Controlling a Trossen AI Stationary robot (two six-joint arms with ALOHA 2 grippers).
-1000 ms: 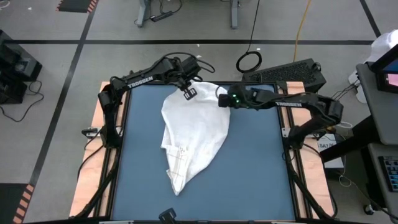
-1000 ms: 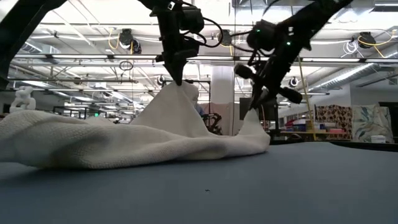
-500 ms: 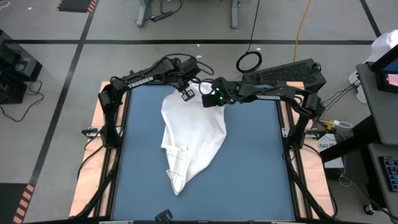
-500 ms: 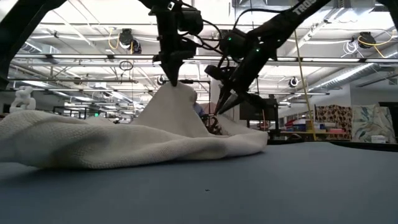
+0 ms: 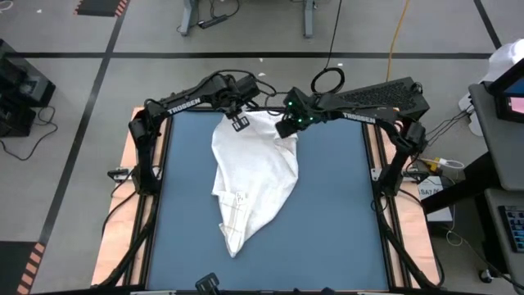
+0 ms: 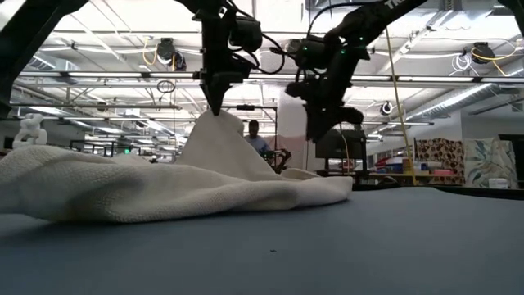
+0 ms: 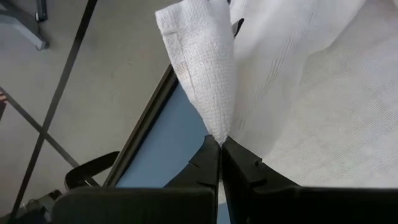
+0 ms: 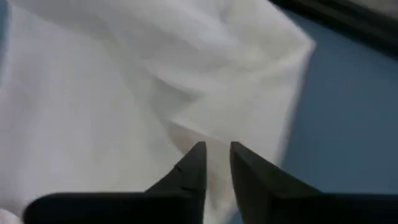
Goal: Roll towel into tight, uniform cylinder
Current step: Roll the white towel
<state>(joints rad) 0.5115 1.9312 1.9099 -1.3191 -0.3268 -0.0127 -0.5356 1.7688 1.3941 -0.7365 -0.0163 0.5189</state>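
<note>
High view: lying crumpled on the blue bench (image 5: 336, 213), the towel (image 5: 254, 176), long axis running from the far edge toward the near edge, tapering to a point nearest the camera side. Pinching its far corner, the left claw (image 5: 239, 123). Hovering just beside the far right part of the cloth, the right claw (image 5: 284, 129).

Low view: lifting a peak of towel (image 6: 123, 192) off the bench, the left claw (image 6: 214, 106), pressed together on the cloth. Hanging above the cloth's right edge, apart from it, the right claw (image 6: 315, 131).

Left wrist view: clamping a corner of towel (image 7: 205, 74) between fingers (image 7: 208, 165) closed tight.

Right wrist view: spread slightly, gripping nothing, the right claw (image 8: 215, 158), with towel (image 8: 124, 93) directly ahead and below. Probably needing the right claw on the other far corner, nearer that arm.
</note>
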